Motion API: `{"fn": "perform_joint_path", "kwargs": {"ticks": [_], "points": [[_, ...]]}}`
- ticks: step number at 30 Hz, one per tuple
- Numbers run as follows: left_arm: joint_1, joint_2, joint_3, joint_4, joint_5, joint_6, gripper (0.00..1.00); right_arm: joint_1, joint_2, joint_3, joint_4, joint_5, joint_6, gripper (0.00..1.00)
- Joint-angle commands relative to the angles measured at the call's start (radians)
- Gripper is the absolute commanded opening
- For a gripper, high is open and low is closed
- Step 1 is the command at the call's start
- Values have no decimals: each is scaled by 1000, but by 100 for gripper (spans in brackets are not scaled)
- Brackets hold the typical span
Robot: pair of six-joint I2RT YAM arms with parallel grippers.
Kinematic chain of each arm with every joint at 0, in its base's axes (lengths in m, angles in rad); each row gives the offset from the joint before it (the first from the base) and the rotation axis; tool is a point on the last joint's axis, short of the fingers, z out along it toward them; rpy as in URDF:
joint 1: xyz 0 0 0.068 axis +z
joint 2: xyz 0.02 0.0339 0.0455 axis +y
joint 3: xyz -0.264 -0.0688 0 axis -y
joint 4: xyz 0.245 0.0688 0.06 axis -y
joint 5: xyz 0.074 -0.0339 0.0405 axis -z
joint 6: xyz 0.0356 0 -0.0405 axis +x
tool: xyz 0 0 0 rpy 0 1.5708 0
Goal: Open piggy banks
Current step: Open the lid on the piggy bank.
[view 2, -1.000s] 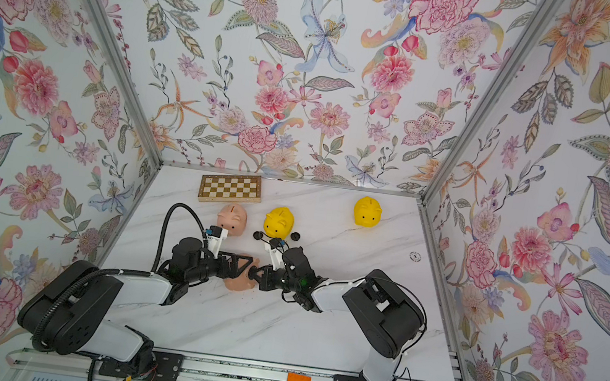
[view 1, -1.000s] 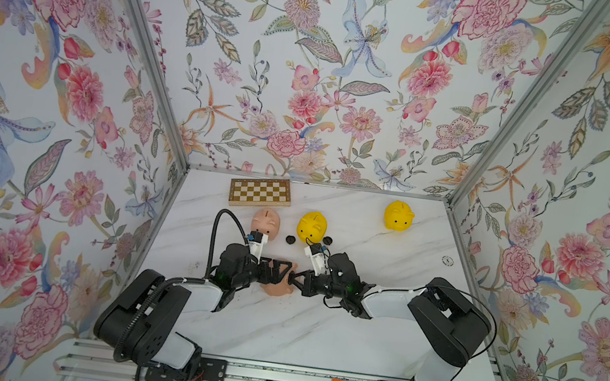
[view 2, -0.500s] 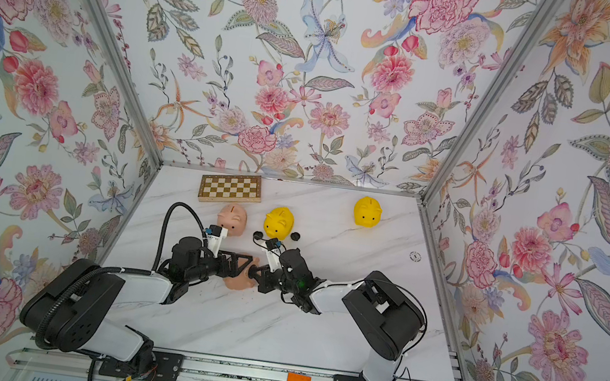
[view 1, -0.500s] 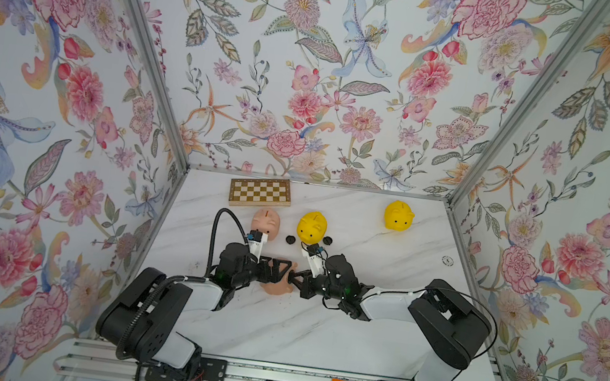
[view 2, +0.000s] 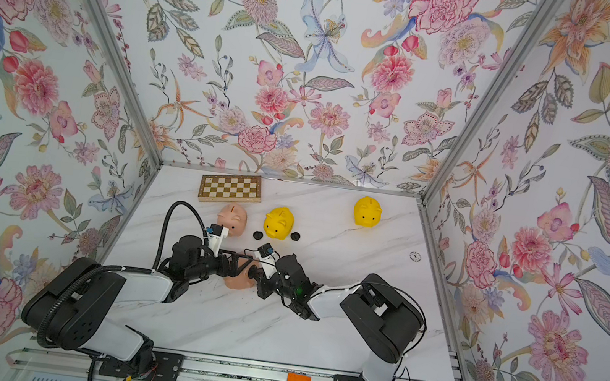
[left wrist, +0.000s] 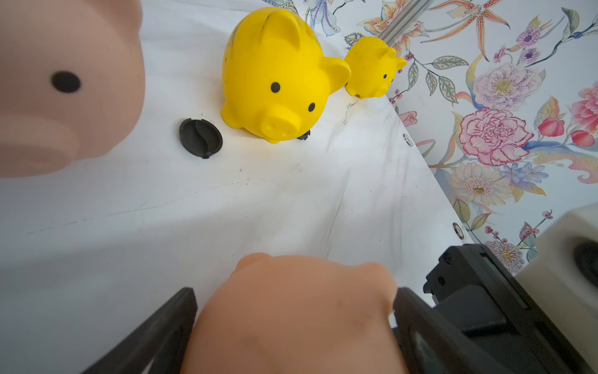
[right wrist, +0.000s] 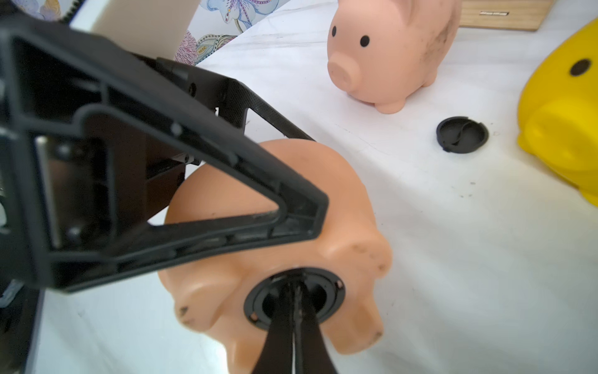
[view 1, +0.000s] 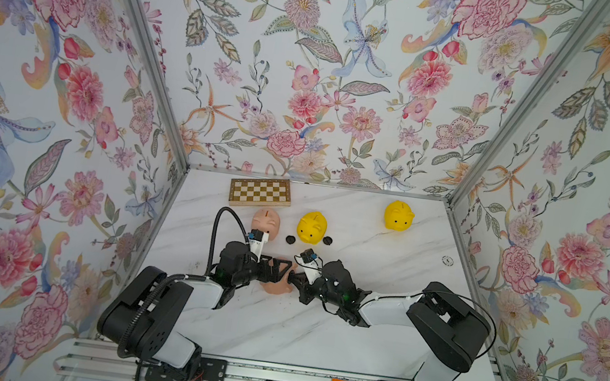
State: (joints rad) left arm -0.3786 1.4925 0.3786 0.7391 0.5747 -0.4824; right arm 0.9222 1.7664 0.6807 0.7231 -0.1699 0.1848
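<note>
A peach-pink piggy bank [view 1: 276, 287] [view 2: 237, 282] lies on its side mid-table, feet towards the right arm. My left gripper [view 1: 284, 276] [left wrist: 294, 304] is wide open around its body [left wrist: 291, 323], one finger on each flank. The right gripper [view 1: 296, 278] [right wrist: 296, 288] is shut, its tips pinched in the middle of the black plug [right wrist: 328, 288] in the pig's belly [right wrist: 336, 181]. A second pink piggy bank [view 1: 266, 220] [right wrist: 388, 55] and a yellow one [view 1: 312, 226] [left wrist: 275, 74] stand behind. Another yellow piggy bank [view 1: 398, 216] [left wrist: 372, 64] stands at the back right.
Two loose black plugs [view 1: 291, 239] [view 1: 327, 239] lie on either side of the middle yellow pig; the left one shows as a plug [left wrist: 200, 137] [right wrist: 462, 133] in both wrist views. A checkered chessboard [view 1: 260, 191] [view 2: 231, 187] lies at the back wall.
</note>
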Motion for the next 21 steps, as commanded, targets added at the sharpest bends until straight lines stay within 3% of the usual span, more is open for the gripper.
{"fn": "perform_joint_path", "kwargs": {"ticks": [1, 9, 21], "points": [[-19, 56, -10, -118, 79, 14, 97, 46, 1, -37, 36, 16, -129, 0], [-10, 53, -10, -121, 88, 12, 97, 77, 1, -44, 38, 51, -264, 0], [7, 63, -14, -95, 106, 1, 97, 153, -8, -64, 21, 197, -385, 0]]}}
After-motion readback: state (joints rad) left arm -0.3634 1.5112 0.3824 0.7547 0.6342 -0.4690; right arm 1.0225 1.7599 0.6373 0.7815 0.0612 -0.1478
